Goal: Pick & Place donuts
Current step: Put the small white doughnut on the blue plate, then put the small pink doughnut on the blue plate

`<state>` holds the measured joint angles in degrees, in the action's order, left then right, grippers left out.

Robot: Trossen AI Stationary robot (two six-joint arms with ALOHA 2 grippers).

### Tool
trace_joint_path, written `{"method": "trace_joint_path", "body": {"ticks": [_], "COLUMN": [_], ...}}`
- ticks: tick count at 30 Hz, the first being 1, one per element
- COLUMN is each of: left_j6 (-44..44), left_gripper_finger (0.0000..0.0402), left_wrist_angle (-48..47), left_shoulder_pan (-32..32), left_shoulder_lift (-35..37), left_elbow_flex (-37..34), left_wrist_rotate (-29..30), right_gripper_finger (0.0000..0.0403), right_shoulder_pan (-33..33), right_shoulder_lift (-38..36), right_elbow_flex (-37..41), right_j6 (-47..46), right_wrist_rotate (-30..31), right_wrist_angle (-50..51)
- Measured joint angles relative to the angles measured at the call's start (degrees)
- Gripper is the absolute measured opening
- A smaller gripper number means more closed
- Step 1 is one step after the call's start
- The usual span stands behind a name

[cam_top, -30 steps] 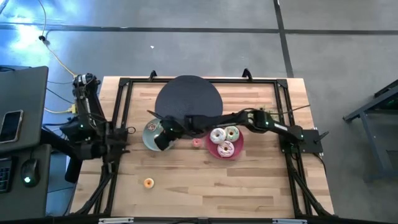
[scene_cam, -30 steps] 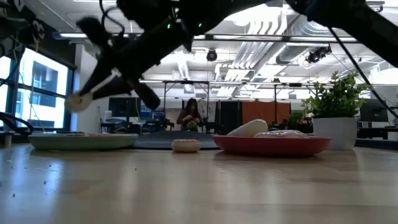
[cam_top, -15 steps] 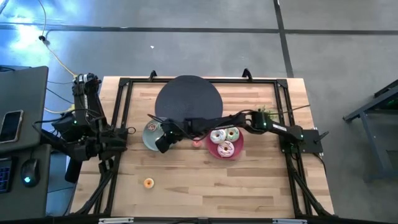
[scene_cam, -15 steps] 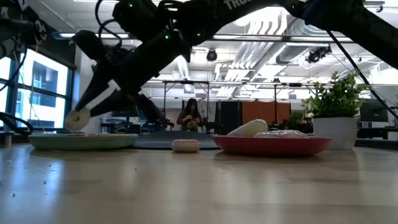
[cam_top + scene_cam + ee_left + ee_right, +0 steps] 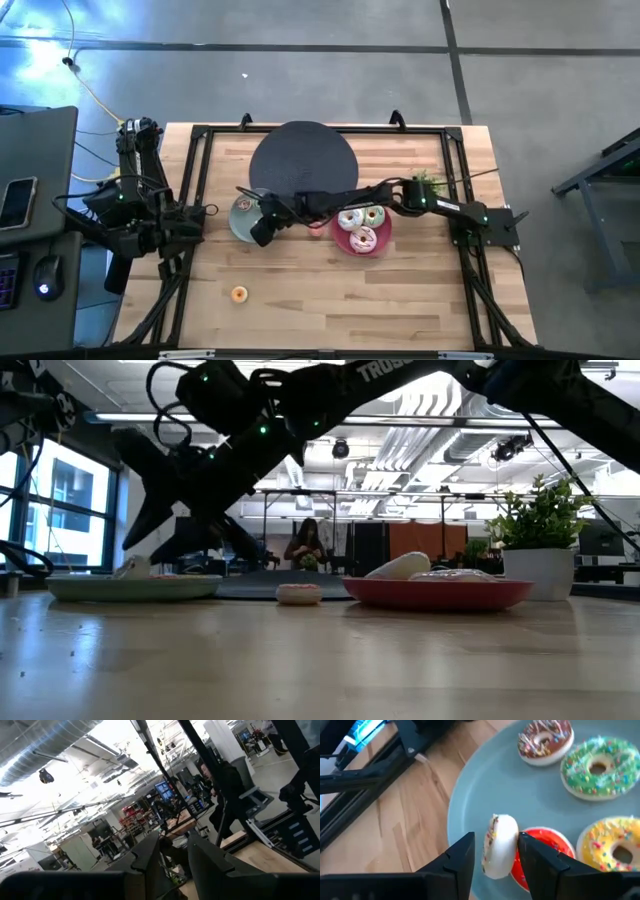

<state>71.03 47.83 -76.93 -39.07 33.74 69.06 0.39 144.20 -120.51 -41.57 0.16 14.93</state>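
Donuts sit on 2 plates on the wooden table [image 5: 330,290]. Pink plate [image 5: 343,240] holds 3 big ones, with 1 small pink donut [image 5: 317,228] just beside it. Grey-green plate [image 5: 485,795] carries a brown [image 5: 544,741], green [image 5: 600,767], yellow [image 5: 614,848] and red [image 5: 540,855] one. Right gripper [image 5: 496,851] hangs over that plate, fingers parted, a white donut [image 5: 500,845] standing on edge between them, touching the red one. Orange donut [image 5: 239,294] lies well apart. Left gripper [image 5: 172,851] waits above the table's left side, fingers narrow, gripping nothing.
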Motion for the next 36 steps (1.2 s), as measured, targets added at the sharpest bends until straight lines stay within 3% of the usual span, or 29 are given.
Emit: {"method": "trace_joint_path", "body": {"ticks": [5,17,25,31,36], "left_j6": [-0.8,-0.8,-0.8,-1.0,-1.0], "left_gripper_finger": [0.0096,0.0096,0.0096,0.0096,0.0096], "left_wrist_angle": [-0.1,-0.2,-0.2,-0.4,-2.4], "left_shoulder_pan": [0.0,0.0,0.0,0.0,0.0], "left_shoulder_lift": [-0.1,-0.1,-0.1,-0.2,-0.2], "left_elbow_flex": [0.0,0.0,0.0,0.0,0.0], "left_wrist_rotate": [0.0,1.0,2.1,2.1,2.1], "right_gripper_finger": [0.0148,0.0092,0.0109,0.0125,0.0123], "right_shoulder_pan": [-0.2,0.5,0.5,0.4,-0.5], "right_shoulder_lift": [-0.4,0.2,-1.3,-7.6,-9.0], "right_elbow_flex": [-1.0,-0.4,-0.4,-2.3,2.1], "right_j6": [1.3,0.5,5.9,18.6,20.8], "right_wrist_rotate": [-1.3,-9.5,-5.5,1.1,3.8], "right_wrist_angle": [1.0,0.8,5.2,23.8,43.1]}}
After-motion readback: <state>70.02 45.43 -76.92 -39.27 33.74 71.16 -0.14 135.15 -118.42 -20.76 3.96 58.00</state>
